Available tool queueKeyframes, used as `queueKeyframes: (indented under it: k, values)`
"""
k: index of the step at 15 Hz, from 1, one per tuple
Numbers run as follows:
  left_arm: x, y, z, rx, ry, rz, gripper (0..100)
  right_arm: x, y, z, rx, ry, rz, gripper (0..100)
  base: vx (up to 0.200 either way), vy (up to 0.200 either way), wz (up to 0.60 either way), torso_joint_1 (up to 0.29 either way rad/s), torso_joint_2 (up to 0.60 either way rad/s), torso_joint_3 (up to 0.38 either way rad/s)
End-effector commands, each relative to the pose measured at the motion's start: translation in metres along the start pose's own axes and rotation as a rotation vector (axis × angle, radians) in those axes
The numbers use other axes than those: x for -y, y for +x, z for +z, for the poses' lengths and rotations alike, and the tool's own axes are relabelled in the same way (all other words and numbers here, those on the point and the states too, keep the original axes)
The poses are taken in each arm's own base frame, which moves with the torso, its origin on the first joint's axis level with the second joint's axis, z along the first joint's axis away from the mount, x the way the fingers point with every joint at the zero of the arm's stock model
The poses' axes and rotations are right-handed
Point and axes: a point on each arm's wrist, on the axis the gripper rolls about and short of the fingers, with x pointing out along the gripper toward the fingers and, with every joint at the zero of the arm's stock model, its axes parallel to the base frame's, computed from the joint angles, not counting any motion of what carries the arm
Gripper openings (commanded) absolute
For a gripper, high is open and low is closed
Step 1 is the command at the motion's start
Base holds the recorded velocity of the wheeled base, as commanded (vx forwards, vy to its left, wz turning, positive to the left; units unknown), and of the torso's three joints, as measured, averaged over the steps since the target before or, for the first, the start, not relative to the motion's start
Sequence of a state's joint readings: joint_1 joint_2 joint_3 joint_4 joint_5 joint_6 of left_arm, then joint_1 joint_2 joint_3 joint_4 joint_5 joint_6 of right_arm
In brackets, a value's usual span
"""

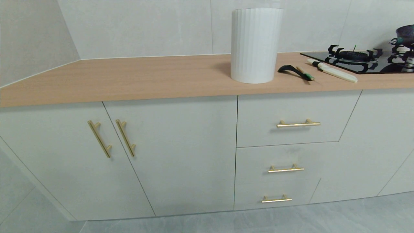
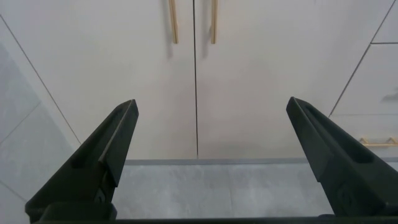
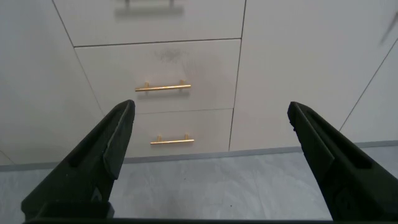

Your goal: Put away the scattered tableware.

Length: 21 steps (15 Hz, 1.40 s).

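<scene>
On the wooden surface (image 1: 129, 77), just beside the tall white ribbed canister (image 1: 255, 45), lie a curved black-handled utensil (image 1: 292, 70) and a long white knife (image 1: 336, 72). They look light, stiff and probably slippery, and are best pinched across the handle. The left pincer (image 2: 211, 106) and right pincer (image 3: 211, 107) are spread wide and empty, facing the pale cabinet fronts (image 1: 181, 145).
</scene>
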State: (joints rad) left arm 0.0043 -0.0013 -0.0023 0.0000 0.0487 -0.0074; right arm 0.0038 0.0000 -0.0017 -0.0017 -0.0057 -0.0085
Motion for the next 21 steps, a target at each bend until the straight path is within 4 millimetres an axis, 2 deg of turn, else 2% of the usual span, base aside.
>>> queueKeyframes:
  k: [1, 2, 4, 6, 8, 11, 13, 14, 15, 17, 19, 21]
  values:
    - [0.000, 0.000, 0.000, -0.002, 0.000, 0.001, 100, 0.000, 0.000, 0.021, 0.011, 0.001, 0.023, 100, 0.000, 0.000, 0.00, 0.000, 0.00, 0.000]
    - [0.000, 0.000, 0.000, -0.001, 0.000, 0.001, 100, 0.000, 0.003, 0.053, 0.020, 0.055, 0.044, 100, 0.000, 0.000, 0.00, 0.000, 0.00, 0.000]
    - [0.000, 0.000, 0.000, -0.001, 0.000, 0.001, 100, -0.001, 0.028, 0.085, -0.094, 0.087, 0.115, 100, 0.000, 0.000, 0.00, 0.000, 0.00, 0.000]
    - [0.000, 0.000, 0.000, -0.002, 0.000, 0.001, 100, -0.006, 0.074, 0.099, -0.302, 0.043, 0.160, 100, 0.000, 0.000, 0.00, 0.000, 0.00, 0.000]
    - [0.000, 0.000, 0.000, -0.002, 0.000, 0.001, 100, -0.011, 0.117, 0.101, -0.459, 0.007, 0.168, 100, 0.000, 0.000, 0.00, 0.000, 0.00, 0.000]
    - [0.000, 0.000, 0.000, -0.002, 0.000, 0.001, 100, -0.019, 0.194, 0.087, -0.667, 0.002, 0.170, 100, 0.000, 0.000, 0.00, 0.000, 0.00, 0.000]
    - [0.000, 0.000, 0.000, -0.002, 0.000, 0.001, 100, -0.024, 0.240, 0.073, -0.719, 0.001, 0.169, 100, 0.000, 0.000, 0.00, 0.000, 0.00, 0.000]
    - [0.000, 0.000, 0.000, -0.001, 0.000, 0.001, 100, -0.026, 0.252, 0.070, -0.722, 0.001, 0.169, 100, 0.000, 0.000, 0.00, 0.000, 0.00, 0.000]
    - [0.000, 0.000, 0.000, -0.002, 0.000, 0.001, 100, -0.028, 0.281, 0.063, -0.728, -0.001, 0.166, 100, 0.000, 0.000, 0.00, 0.000, 0.00, 0.000]
    - [0.000, 0.000, 0.000, -0.001, 0.000, 0.001, 100, -0.031, 0.306, 0.056, -0.741, -0.004, 0.167, 100, 0.000, 0.000, 0.00, 0.000, 0.00, 0.000]
    - [0.000, 0.000, 0.000, -0.002, 0.000, 0.001, 100, -0.032, 0.319, 0.051, -0.754, -0.005, 0.165, 100, 0.000, 0.000, 0.00, 0.000, 0.00, 0.000]
    - [0.000, 0.000, 0.000, -0.001, 0.000, 0.001, 100, -0.034, 0.342, 0.027, -0.800, -0.008, 0.157, 100, 0.000, 0.000, 0.00, 0.000, 0.00, 0.000]
